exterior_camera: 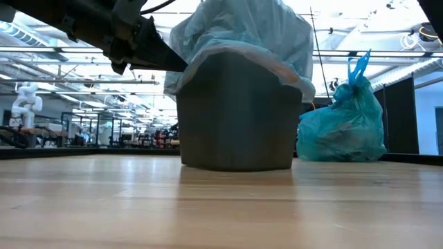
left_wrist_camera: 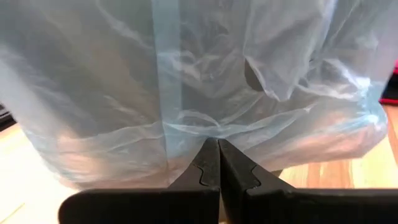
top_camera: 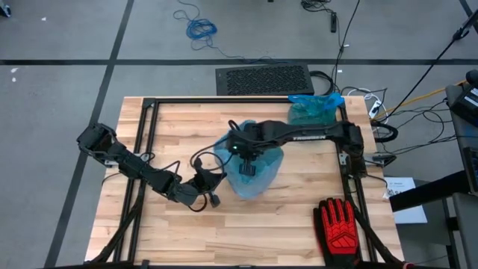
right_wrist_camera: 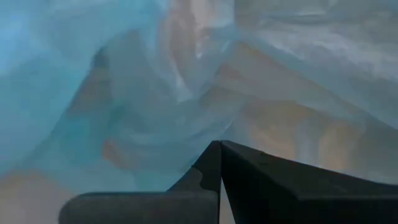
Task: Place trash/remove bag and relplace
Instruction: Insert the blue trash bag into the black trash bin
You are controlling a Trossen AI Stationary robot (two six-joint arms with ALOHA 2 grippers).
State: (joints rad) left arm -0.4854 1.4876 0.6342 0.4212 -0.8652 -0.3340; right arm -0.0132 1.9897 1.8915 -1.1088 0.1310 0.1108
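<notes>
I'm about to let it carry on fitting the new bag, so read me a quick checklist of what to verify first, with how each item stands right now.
1. New blue bag draped over the grey bin: ok, though part of it bunches loosely above the rim.
2. Bin upright on the table: ok.
3. Tied full bag set aside, clear of the bin: ok.
4. Left gripper shut, right at the bag's film: ok; whether it pinches film, cannot tell.
5. Right gripper shut over the bag: ok; whether it holds film, cannot tell.
6. Red glove clear of both arms, at the table's near edge: ok.
</notes>
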